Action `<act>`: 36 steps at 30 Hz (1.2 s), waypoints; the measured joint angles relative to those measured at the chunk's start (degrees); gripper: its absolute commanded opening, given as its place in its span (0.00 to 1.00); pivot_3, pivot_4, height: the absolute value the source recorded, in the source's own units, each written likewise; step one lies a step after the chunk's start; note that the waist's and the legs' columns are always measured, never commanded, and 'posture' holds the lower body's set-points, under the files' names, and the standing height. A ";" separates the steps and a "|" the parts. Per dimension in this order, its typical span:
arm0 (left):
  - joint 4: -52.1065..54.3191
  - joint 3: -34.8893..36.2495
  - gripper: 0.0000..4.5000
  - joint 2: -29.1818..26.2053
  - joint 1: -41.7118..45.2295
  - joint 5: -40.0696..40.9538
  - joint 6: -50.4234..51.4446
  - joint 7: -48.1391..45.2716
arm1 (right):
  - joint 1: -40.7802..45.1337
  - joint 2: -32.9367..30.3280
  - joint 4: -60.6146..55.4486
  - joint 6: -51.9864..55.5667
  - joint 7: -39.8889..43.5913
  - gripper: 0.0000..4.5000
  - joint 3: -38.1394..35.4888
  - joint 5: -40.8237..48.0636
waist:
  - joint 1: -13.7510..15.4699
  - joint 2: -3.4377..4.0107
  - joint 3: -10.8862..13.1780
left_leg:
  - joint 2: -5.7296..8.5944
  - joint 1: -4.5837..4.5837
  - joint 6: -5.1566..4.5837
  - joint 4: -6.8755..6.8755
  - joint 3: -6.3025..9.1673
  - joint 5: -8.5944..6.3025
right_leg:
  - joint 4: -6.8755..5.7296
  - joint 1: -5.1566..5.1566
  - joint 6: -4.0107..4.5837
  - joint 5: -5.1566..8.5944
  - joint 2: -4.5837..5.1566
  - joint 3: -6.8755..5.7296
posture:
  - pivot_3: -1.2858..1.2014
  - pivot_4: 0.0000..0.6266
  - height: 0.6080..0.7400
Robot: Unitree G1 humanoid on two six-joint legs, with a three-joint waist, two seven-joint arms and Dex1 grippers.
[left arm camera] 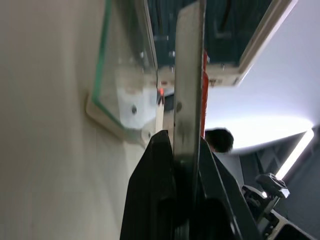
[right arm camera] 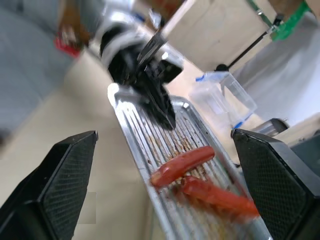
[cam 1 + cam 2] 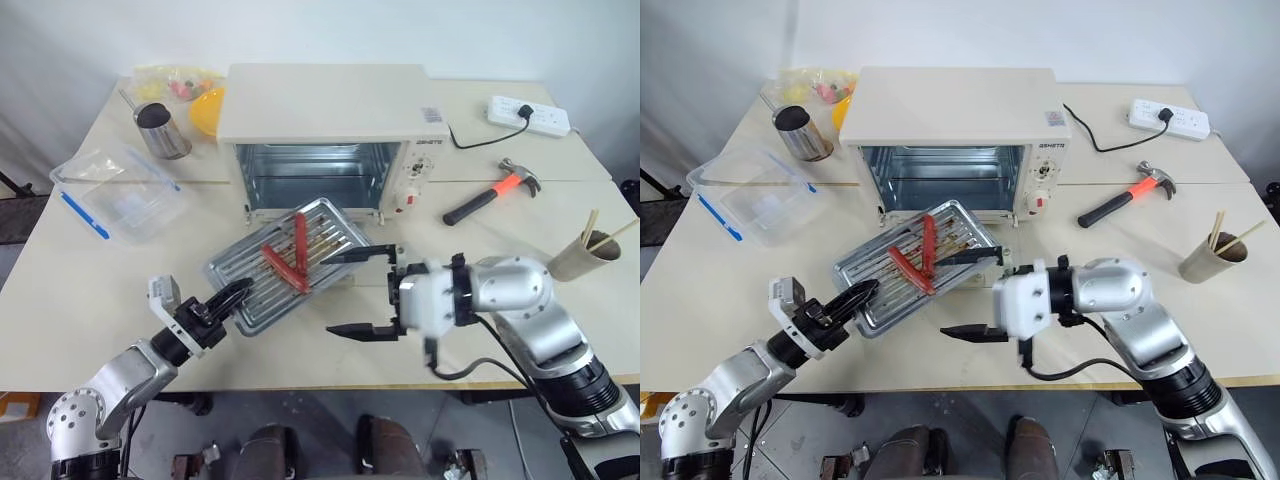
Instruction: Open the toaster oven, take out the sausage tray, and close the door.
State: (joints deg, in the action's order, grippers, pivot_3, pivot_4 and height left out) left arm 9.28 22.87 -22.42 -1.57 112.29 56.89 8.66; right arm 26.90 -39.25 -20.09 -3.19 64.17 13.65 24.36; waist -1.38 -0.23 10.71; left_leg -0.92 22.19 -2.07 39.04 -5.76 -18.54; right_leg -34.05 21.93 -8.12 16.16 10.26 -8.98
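The cream-white toaster oven (image 3: 330, 110) stands at the back of the table, its shiny inside showing. Its glass door (image 1: 122, 75) lies folded down and is mostly hidden under the sausage tray (image 3: 255, 275). This silver ridged tray sits in front of the oven mouth with two red sausages (image 3: 285, 268) on it. My left gripper (image 3: 232, 295) is shut on the tray's near left edge. My right gripper (image 3: 362, 292) stands open just off the tray's right end, its fingers (image 2: 55, 190) wide apart and touching nothing.
A clear plastic container with a blue strip (image 3: 120, 190), a metal cup (image 3: 160, 130) and a yellow bowl (image 3: 207, 110) stand at the left. A hammer (image 3: 495, 190), a power strip (image 3: 530, 115) and a paper cup with chopsticks (image 3: 585, 255) are at the right.
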 measured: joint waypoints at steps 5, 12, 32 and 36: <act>3.28 4.11 0.00 4.84 -4.17 -0.07 -1.37 -0.14 | -2.23 -3.24 5.10 3.86 10.04 0.99 -4.56 9.19 | 0.50 0.00 0.00 | 0.09 0.00 -0.14 0.03 0.10 -0.09 | 0.37 -0.29 -0.02 -0.01 0.03 0.00 | 0.52 0.24 1.00; 11.23 7.72 0.00 13.70 -11.78 -0.07 -6.36 -0.01 | 0.82 -4.06 17.17 7.96 15.24 0.86 -7.91 9.86 | 1.26 0.00 0.00 | 0.06 -0.02 -0.13 0.04 0.07 -0.14 | 0.49 -0.32 -0.02 -0.01 0.04 0.01 | 0.52 0.24 1.00; 24.50 8.16 0.00 23.69 -32.68 -0.02 -24.97 -2.89 | 11.50 -0.85 58.47 -11.54 24.72 0.21 -6.32 -3.68 | 0.54 0.06 0.03 | 0.12 0.08 -0.54 0.17 -0.27 -0.63 | 1.15 -0.46 0.00 -0.01 0.07 0.04 | 0.52 0.24 1.00; 24.56 8.16 0.00 24.59 -32.68 -0.01 -27.35 -2.75 | 13.32 -0.51 63.44 -14.72 24.91 0.01 -5.33 -5.08 | -0.22 0.06 0.03 | 0.16 0.08 -0.59 0.18 -0.31 -0.65 | 1.17 -0.47 -0.01 -0.01 0.10 0.07 | 0.52 0.24 1.00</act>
State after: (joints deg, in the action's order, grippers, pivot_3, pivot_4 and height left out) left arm 33.85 31.04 2.17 -34.25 112.28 29.54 5.91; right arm 40.22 -39.75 43.35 -17.91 89.08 8.32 19.27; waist -1.60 -0.16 10.74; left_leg -0.77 22.27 -2.66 39.22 -6.07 -19.19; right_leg -32.87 21.47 -8.14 16.15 10.36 -8.90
